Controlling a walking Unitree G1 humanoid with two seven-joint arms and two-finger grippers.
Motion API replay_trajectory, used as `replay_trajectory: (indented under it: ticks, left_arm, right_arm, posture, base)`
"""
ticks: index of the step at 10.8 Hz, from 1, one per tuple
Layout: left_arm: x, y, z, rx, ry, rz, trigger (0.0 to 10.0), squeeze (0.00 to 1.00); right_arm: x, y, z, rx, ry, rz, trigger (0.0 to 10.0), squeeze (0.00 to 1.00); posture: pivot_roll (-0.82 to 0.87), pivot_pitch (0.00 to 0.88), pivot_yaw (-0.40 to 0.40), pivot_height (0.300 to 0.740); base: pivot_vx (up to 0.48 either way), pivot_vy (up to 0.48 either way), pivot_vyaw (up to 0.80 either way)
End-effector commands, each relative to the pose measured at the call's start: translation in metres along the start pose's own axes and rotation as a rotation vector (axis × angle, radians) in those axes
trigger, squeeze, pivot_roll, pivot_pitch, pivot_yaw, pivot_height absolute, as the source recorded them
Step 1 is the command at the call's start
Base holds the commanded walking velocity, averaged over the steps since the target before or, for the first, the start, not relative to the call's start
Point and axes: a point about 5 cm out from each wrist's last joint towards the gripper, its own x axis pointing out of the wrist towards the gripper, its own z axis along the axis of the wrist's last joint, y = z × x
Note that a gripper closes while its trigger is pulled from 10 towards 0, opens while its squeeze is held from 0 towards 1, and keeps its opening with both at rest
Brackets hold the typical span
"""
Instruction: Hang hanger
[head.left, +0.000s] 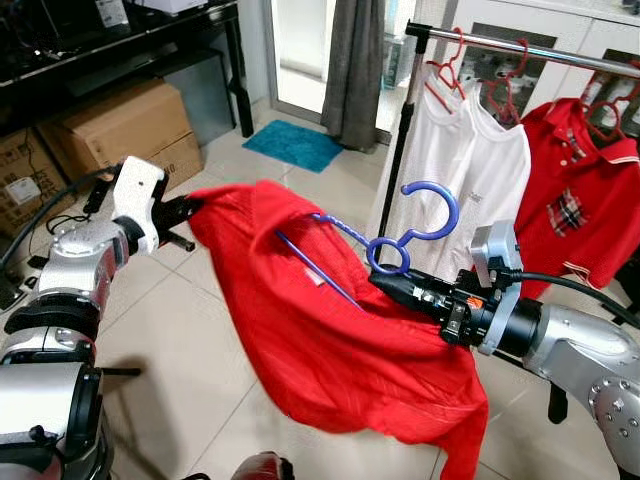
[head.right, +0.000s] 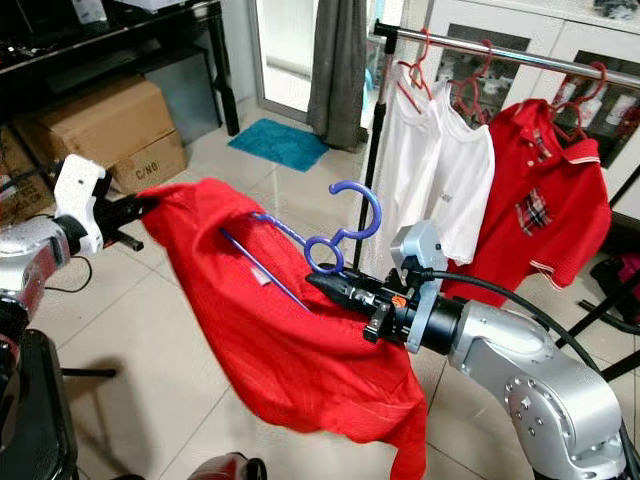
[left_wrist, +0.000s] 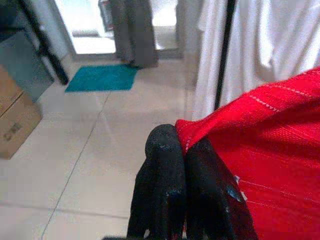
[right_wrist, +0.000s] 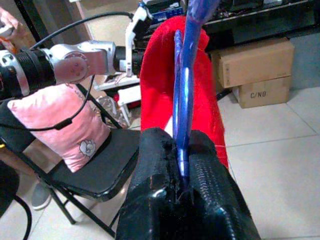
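A red shirt (head.left: 340, 330) hangs on a blue hanger (head.left: 425, 225) between my two arms, above the tiled floor. My right gripper (head.left: 385, 283) is shut on the hanger's neck just under its hook; the blue wire (right_wrist: 184, 125) runs between its fingers. My left gripper (head.left: 188, 212) is shut on the shirt's far shoulder edge (left_wrist: 187, 131), holding it out to the left. Behind stands a clothes rail (head.left: 530, 48) with white and red shirts on red hangers (head.left: 505, 95).
Cardboard boxes (head.left: 125, 125) sit under a dark shelf at the left. A teal mat (head.left: 295, 143) lies by a grey curtain (head.left: 355, 70). A folding chair with a pink cushion (right_wrist: 65, 135) appears in the right wrist view.
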Motion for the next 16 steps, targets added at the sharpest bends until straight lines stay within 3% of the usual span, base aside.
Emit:
replay_trajectory:
  ticks: [1,2,3,4,7,8,9,10,11,12,13,14,16]
  left_arm:
    - [-0.002,0.006,-0.002,-0.014,0.029,0.052,0.0,0.00]
    - [0.000,0.001,-0.007,-0.020,0.056,0.024,0.0,0.00]
    - [0.002,-0.003,-0.002,0.013,0.026,0.001,9.3,0.00]
    - [0.004,-0.007,0.010,0.013,-0.049,-0.053,10.0,1.00]
    - [0.002,-0.021,0.061,-0.060,-0.362,-0.257,10.0,1.00]
    - [0.001,-0.021,0.071,-0.066,-0.396,-0.254,10.0,1.00]
    - [0.001,-0.019,0.071,-0.004,-0.358,-0.209,10.0,1.00]
    - [0.002,-0.031,0.071,0.057,-0.291,-0.245,10.0,1.00]
    - [0.003,-0.049,0.066,0.048,-0.257,-0.319,10.0,1.00]
    - [0.007,-0.084,0.049,0.007,-0.189,-0.436,10.0,1.00]
    - [0.012,-0.102,0.036,-0.015,-0.169,-0.458,10.0,0.87]
    - [0.020,-0.119,0.020,-0.056,-0.126,-0.398,10.0,0.00]
    - [0.032,-0.136,0.014,-0.087,-0.108,-0.359,10.0,0.00]
  right_arm:
    - [-0.001,0.005,0.006,-0.020,-0.018,0.022,0.0,0.00]
    - [-0.001,0.005,0.005,-0.019,-0.016,0.022,0.0,0.00]
    - [-0.001,0.004,0.005,-0.019,-0.015,0.019,0.0,0.00]
    - [-0.001,0.004,0.005,-0.019,-0.014,0.012,0.0,0.00]
    - [0.000,-0.008,0.000,-0.005,0.003,-0.101,0.0,0.00]
    - [0.002,-0.015,-0.002,0.007,0.009,-0.160,0.0,0.00]
    - [0.003,-0.018,-0.003,0.012,0.010,-0.202,0.0,0.00]
    - [0.004,-0.028,-0.002,0.023,-0.003,-0.323,0.0,0.00]
    - [0.006,-0.031,-0.001,0.033,-0.017,-0.371,0.0,0.00]
    - [0.013,-0.031,-0.001,0.053,-0.049,-0.405,0.0,0.00]
    - [0.017,-0.030,-0.002,0.065,-0.060,-0.403,0.0,0.00]
    - [0.024,-0.025,-0.001,0.081,-0.078,-0.385,0.0,0.00]
    - [0.028,-0.021,0.003,0.078,-0.094,-0.356,0.0,0.00]
  posture:
    - [0.04,0.000,0.047,0.740]
    - [0.04,0.000,0.047,0.740]
    - [0.04,0.000,0.047,0.740]
    - [0.04,0.000,0.048,0.740]
    - [0.05,0.000,0.055,0.740]
    - [0.05,0.000,0.060,0.740]
    - [0.05,0.000,0.063,0.740]
    - [0.05,0.000,0.069,0.740]
    - [0.05,0.000,0.070,0.740]
    - [0.05,0.000,0.069,0.740]
    - [0.05,0.000,0.067,0.740]
    - [0.05,0.000,0.066,0.740]
    - [0.05,0.000,0.063,0.740]
  base:
    - [0.000,0.000,0.00]
    - [0.000,0.000,0.00]
    - [0.000,0.000,0.00]
    - [0.000,0.000,0.00]
    - [0.000,0.000,0.00]
    - [0.000,0.000,0.00]
    - [0.000,0.000,0.00]
    - [0.000,0.000,0.00]
    - [0.000,0.000,0.00]
    - [0.000,0.000,0.00]
    - [0.000,0.000,0.00]
    - [0.000,0.000,0.00]
    - [0.000,0.000,0.00]
